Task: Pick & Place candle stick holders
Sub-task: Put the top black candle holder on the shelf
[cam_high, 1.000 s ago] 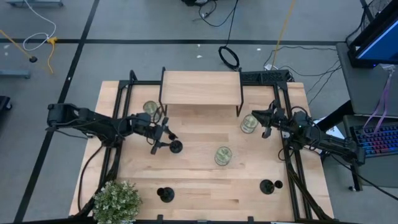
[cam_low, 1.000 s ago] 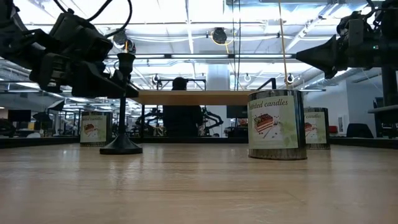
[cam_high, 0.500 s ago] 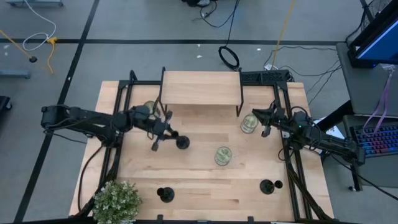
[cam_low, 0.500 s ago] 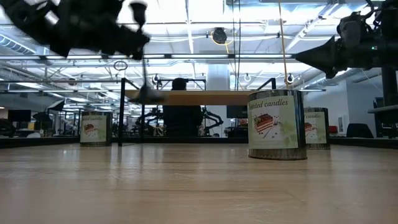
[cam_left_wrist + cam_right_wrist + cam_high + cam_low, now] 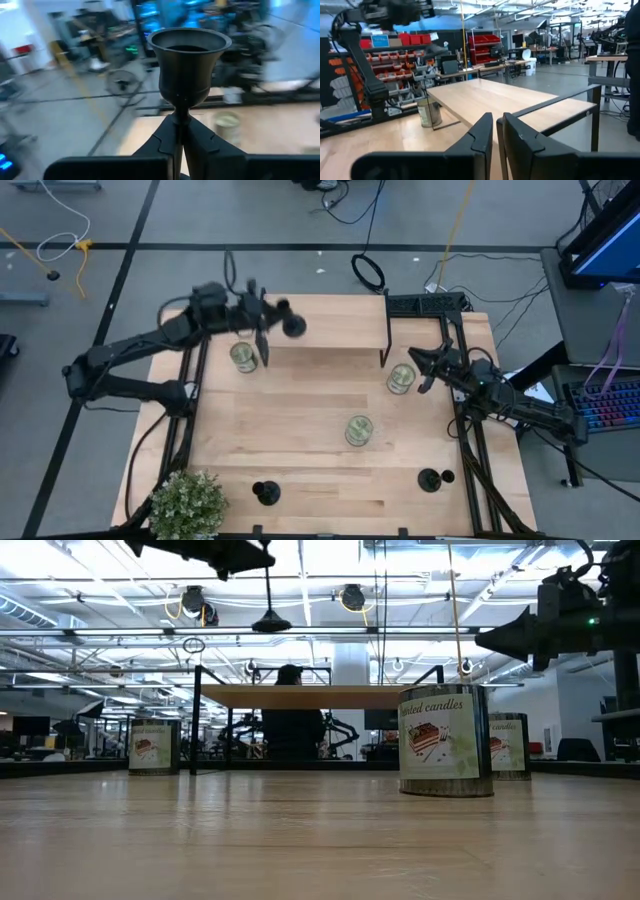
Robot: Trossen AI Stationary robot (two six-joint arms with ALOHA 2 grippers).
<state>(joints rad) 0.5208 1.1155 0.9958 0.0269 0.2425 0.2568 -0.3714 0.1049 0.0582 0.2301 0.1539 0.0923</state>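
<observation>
My left gripper (image 5: 262, 317) is raised over the left end of the wooden shelf (image 5: 330, 320) and is shut on a black candle stick holder (image 5: 269, 610). Its cup (image 5: 185, 55) shows above the fingers in the left wrist view. Two more holders (image 5: 266, 493) (image 5: 431, 479) stand on their disc bases near the table's front edge. My right gripper (image 5: 422, 372) hovers just right of a glass candle jar (image 5: 401, 378), shut, with only a slit between its fingers (image 5: 485, 135) and nothing in it. My left gripper pinches the holder's thin stem (image 5: 180, 114) between its two fingers, just under the cup. The fingers come roughly level from the table's left and lie across the stem. The holder hangs upright and lifted clear, its disc base (image 5: 270, 625) above the shelf top.
Two more candle jars stand on the table, one by the shelf's left leg (image 5: 243, 357) and one mid-table (image 5: 358, 430). A leafy potted plant (image 5: 187, 502) sits at the near left corner. Black frame rails (image 5: 190, 380) run along both table sides.
My left gripper has lifted the holder off the table and carried it up and toward the far edge, from mid-left of the table to above the shelf's left end. The holder stays upright. My right gripper has kept about still.
</observation>
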